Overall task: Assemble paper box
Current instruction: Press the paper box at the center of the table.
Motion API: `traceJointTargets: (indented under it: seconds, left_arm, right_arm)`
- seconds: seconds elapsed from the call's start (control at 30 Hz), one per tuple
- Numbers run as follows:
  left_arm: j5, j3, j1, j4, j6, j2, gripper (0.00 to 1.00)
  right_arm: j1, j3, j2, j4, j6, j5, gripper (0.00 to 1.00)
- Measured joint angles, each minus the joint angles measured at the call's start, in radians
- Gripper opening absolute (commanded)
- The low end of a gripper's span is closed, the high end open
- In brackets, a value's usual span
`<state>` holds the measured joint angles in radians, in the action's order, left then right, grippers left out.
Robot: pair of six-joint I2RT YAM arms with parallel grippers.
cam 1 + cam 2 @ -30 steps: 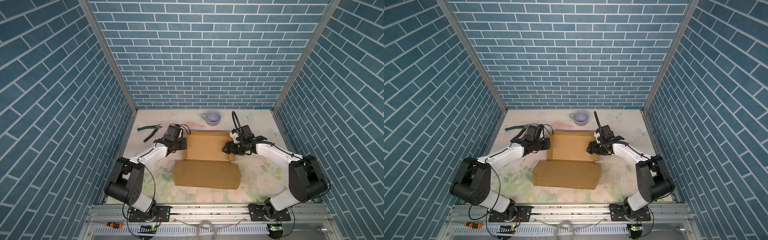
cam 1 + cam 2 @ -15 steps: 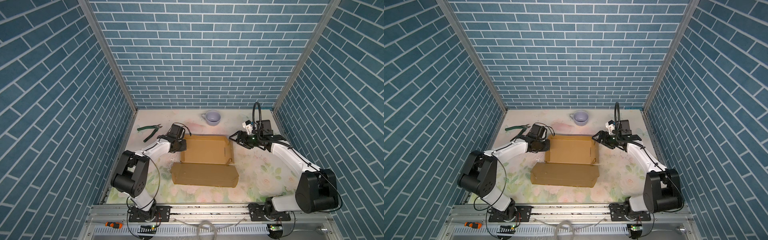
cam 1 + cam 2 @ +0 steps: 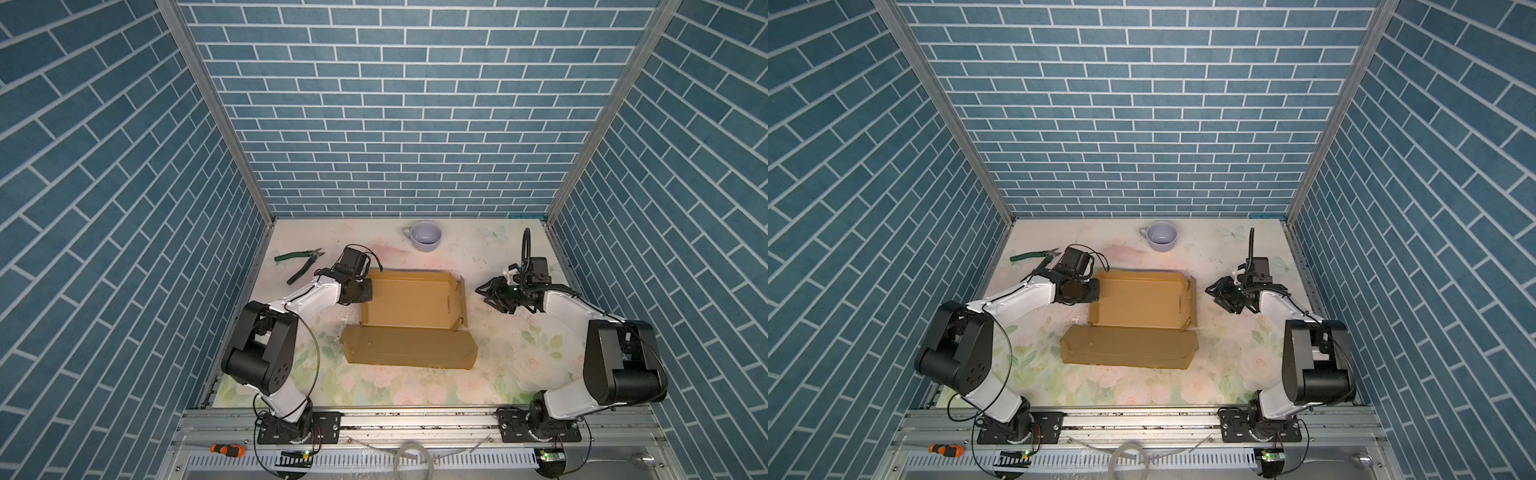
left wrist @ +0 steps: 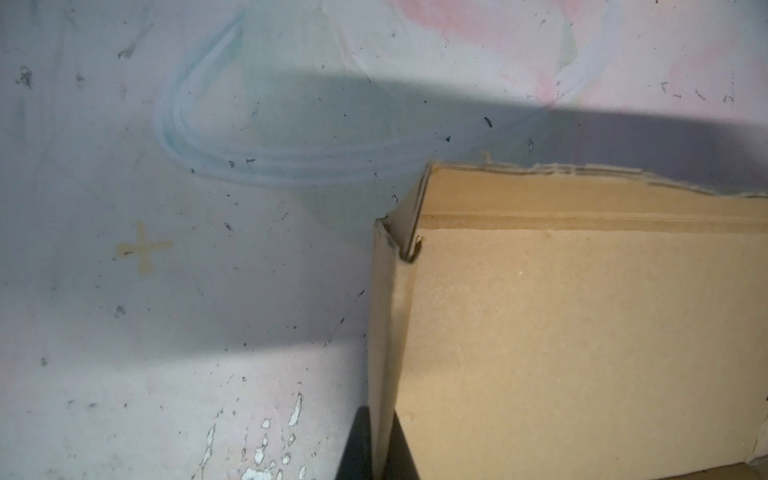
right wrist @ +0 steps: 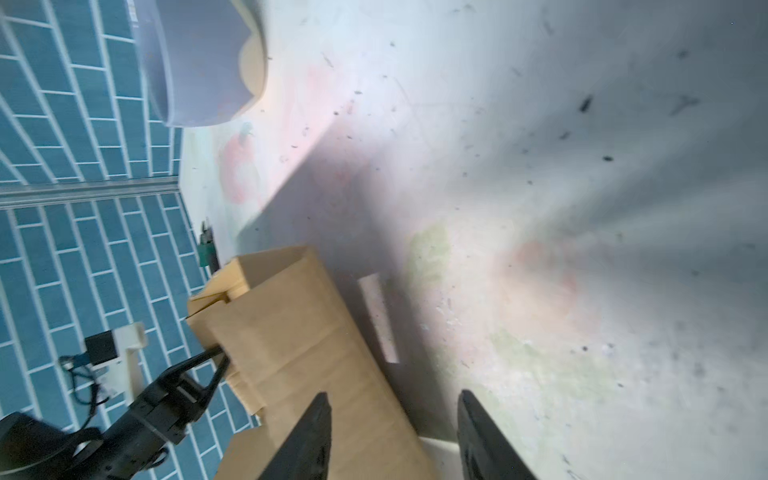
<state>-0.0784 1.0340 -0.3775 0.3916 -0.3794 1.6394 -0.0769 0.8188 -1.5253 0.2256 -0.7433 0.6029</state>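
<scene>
Brown cardboard paper box (image 3: 409, 301) is lying between your grippers, its long side running from one to the other. Your left gripper (image 3: 368, 290) is pinching its left end wall. Your right gripper (image 3: 488, 295) is hanging near the right end, jaws apart, holding nothing.

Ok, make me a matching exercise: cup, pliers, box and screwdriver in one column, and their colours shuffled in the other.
Things
1. cup
2. pliers
3. box
4. screwdriver

Colours
A. plain brown
B. orange and black handle
C. pale lilac
D. dark green handles

Pairs: 1-C, 2-D, 3-A, 4-B
</scene>
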Motion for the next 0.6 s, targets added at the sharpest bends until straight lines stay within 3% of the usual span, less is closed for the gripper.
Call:
traceJointTargets:
  seconds: [0.33, 0.6]
  left_arm:
    - [0.004, 0.000, 0.000, -0.001, 0.000, 0.014, 0.00]
    - [0.011, 0.000, 0.000, 0.000, 0.000, 0.014, 0.00]
  right_arm:
    - [-0.103, 0.002, -0.126, 0.010, 0.014, -0.069, 0.43]
    - [-0.153, 0.003, -0.119, -0.065, 0.009, 0.061, 0.43]
